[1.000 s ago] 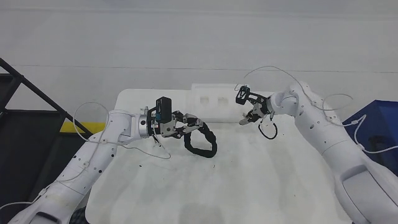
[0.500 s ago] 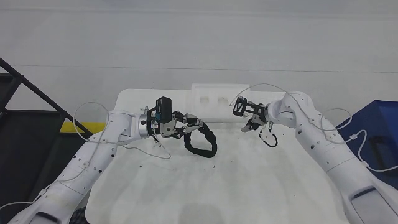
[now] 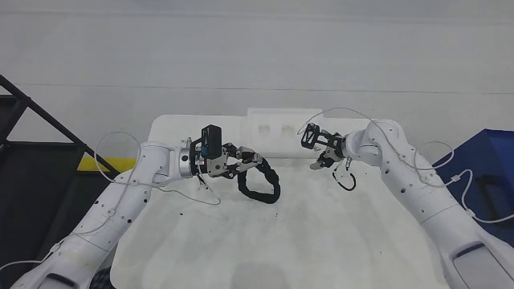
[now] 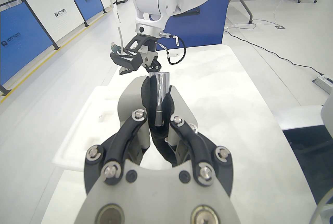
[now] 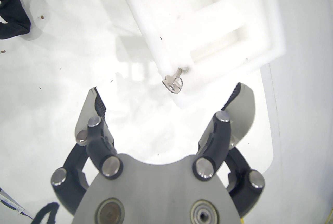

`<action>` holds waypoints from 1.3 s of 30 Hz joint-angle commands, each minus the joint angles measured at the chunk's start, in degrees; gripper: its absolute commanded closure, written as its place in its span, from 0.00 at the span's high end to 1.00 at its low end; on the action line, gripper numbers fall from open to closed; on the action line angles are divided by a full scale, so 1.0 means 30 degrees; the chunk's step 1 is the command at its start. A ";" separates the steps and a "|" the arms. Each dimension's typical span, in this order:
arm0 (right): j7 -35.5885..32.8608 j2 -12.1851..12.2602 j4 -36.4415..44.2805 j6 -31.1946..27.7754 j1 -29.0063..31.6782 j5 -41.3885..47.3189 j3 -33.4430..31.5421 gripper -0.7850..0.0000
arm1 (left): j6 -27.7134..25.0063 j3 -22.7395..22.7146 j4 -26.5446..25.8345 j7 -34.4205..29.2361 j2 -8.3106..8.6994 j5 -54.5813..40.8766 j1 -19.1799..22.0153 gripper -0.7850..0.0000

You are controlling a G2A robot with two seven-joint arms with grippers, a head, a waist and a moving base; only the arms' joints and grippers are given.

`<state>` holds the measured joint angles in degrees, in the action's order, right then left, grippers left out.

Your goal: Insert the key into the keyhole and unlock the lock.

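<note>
Lock: black cable loop with a chrome barrel [image 4: 159, 90], held over the white table [image 3: 321, 233].
Left gripper [image 4: 158, 108]: closed narrowly on the lock's barrel and cable, with the chrome end aimed across toward the other arm.
Right gripper [image 5: 167, 95]: spread wide and holding nothing, poised above one corner of the foam tray [image 5: 234, 14].
Key [image 5: 173, 82]: small and silver. Blade stuck into the foam close to that tray corner, bow free and leaning out over the tray's edge.
Key from right gripper: straight ahead, roughly centred between the two open fingertips [image 5: 96, 97] and a little beyond them. Apart, not touching.
Long axis: slanted, running from the hole in the foam out to the bow, on a diagonal to the line joining the fingertips.
Nearer arm: the right, clearly. Left arm busy with the lock, well apart from the key.
Step, as judged: fetching the key, with insertion not yet begun.
Next move, as judged: a short advance onto the bow, probably with some wrist turn so the pads meet its flat faces, then a pull along the blade's slant.
Risk: thin bow twisting or slipping in the grip, or light foam lifting with the key.
</note>
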<state>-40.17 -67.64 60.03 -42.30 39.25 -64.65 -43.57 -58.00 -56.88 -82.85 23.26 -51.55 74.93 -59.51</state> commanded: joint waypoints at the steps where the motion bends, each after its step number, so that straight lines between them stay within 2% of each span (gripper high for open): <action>1: 0.0000 0.0000 0.0000 0.0000 0.0000 0.0000 0.0000 1.00 | 0.0000 0.0000 0.0000 0.0000 0.0000 0.0000 0.0000 0.00; 4: 0.0066 0.0002 0.0026 0.0089 0.0039 -0.0040 -0.0005 1.00 | 0.0000 0.0000 0.0000 0.0000 0.0000 0.0000 0.0000 0.00; 6: 0.0318 0.0043 0.0452 -0.0074 0.0118 -0.1198 0.0244 1.00 | 0.0000 0.0000 0.0000 0.0000 0.0000 0.0000 0.0000 0.00; 12: 0.3226 0.0230 0.0600 -0.2237 -0.0221 -0.4596 0.0736 1.00 | 0.0000 0.0000 0.0000 0.0000 0.0000 0.0000 0.0000 0.00; 19: 0.6551 0.0250 -0.0034 -0.3559 -0.0891 -0.8148 0.1583 1.00 | 0.0000 0.0000 0.0000 0.0000 0.0000 0.0000 0.0000 0.00; 23: 0.8542 0.0206 -0.0679 -0.3495 -0.1191 -0.9608 0.1966 0.68 | 0.0000 0.0000 0.0000 0.0000 0.0000 0.0000 0.0000 0.00; 24: 0.8948 0.0186 -0.0895 -0.3460 -0.1249 -0.9878 0.2055 0.64 | 0.0000 0.0000 0.0000 0.0000 0.0000 0.0000 0.0000 0.00; 29: 1.0384 0.0016 -0.1904 -0.3119 -0.1558 -1.1041 0.2530 0.49 | 0.0000 0.0000 0.0000 0.0000 0.0000 0.0000 0.0000 0.00; 34: 1.1227 -0.0198 -0.2719 -0.2259 -0.1786 -1.1892 0.2873 0.45 | 0.0000 0.0000 0.0000 0.0000 0.0000 0.0000 0.0000 0.00; 39: 1.1895 -0.0413 -0.3302 -0.1586 -0.1918 -1.2284 0.3063 0.36 | 0.0000 0.0000 0.0000 0.0000 0.0000 0.0000 0.0000 0.00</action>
<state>-4.70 -68.78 50.41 -47.13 33.58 -101.40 -34.47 -58.00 -56.88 -82.85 23.26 -51.55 74.93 -59.51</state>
